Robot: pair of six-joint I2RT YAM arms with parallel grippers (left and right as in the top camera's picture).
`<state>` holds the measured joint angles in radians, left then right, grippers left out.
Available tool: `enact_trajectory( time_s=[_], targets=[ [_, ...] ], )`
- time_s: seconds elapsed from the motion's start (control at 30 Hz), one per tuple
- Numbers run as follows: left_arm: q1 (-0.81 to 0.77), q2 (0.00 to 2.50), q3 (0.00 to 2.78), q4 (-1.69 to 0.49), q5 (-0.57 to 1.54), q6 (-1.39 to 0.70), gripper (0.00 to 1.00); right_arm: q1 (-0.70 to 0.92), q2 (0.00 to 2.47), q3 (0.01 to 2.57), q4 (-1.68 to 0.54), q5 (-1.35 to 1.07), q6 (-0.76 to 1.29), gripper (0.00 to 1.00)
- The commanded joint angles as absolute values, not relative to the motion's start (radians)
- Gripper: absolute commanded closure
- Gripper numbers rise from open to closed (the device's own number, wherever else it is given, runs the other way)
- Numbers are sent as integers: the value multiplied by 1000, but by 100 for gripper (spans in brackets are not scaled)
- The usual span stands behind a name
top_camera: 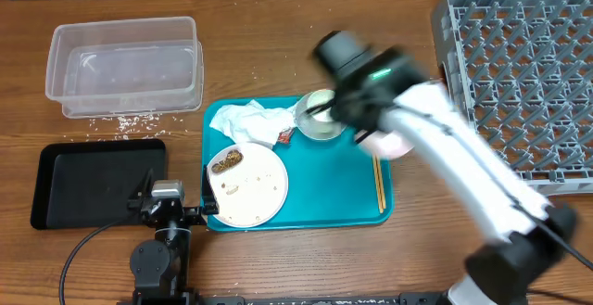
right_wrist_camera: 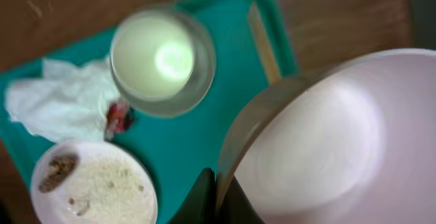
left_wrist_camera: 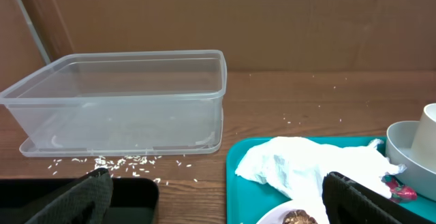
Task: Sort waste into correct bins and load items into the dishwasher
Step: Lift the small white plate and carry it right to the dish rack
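Observation:
My right gripper [right_wrist_camera: 221, 198] is shut on the rim of the white shallow bowl [right_wrist_camera: 320, 142], which hangs tilted above the teal serving tray's [top_camera: 324, 194] right side; the bowl [top_camera: 389, 143] shows blurred overhead. Below it, the small white cup [right_wrist_camera: 157, 57] sits inside the pale grey bowl [top_camera: 320, 117]. The crumpled napkin [top_camera: 248, 121], red wrapper [top_camera: 284, 135] and round plate [top_camera: 246, 183] with a brown lump [right_wrist_camera: 60, 166] lie on the tray's left half. Chopsticks [top_camera: 379, 183] lie at its right edge. My left gripper [left_wrist_camera: 218, 197] is open and empty, raised between the black tray [top_camera: 97, 183] and the teal tray.
The clear tub [top_camera: 125, 64] stands at the back left with loose rice grains [left_wrist_camera: 122, 161] scattered on the wood in front of it. The grey dish rack [top_camera: 519, 73] fills the back right corner. My right arm slants across the table's right side.

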<state>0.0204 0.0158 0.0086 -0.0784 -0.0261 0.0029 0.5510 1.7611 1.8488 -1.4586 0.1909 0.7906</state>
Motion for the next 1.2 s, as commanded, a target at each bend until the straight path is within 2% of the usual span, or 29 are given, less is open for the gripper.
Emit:
enact_trajectory(
  time_s=[0.0,0.17,0.33,0.5,0.67,0.9,1.17],
  targets=[
    [26,6,5,-76,-17,-3,0,402,1649,1948,-1501,194,578,96],
    [26,6,5,-76,-17,-3,0,138,1549,1979,-1456,138,356,96],
    [26,6,5,-76,-17,-3,0,-167,1523,1976,-1345,19,281,96],
    [26,6,5,-76,-17,-3,0,-453,1582,1957,-1199,-238,169,96],
    [26,6,5,-76,-17,-3,0,-698,1699,1951,-1081,-540,166,96],
    [26,6,5,-76,-17,-3,0,-904,1879,1951,-873,-881,167,96],
    [26,6,5,-76,-17,-3,0,-989,2041,1951,-646,-1094,152,96]
  ],
)
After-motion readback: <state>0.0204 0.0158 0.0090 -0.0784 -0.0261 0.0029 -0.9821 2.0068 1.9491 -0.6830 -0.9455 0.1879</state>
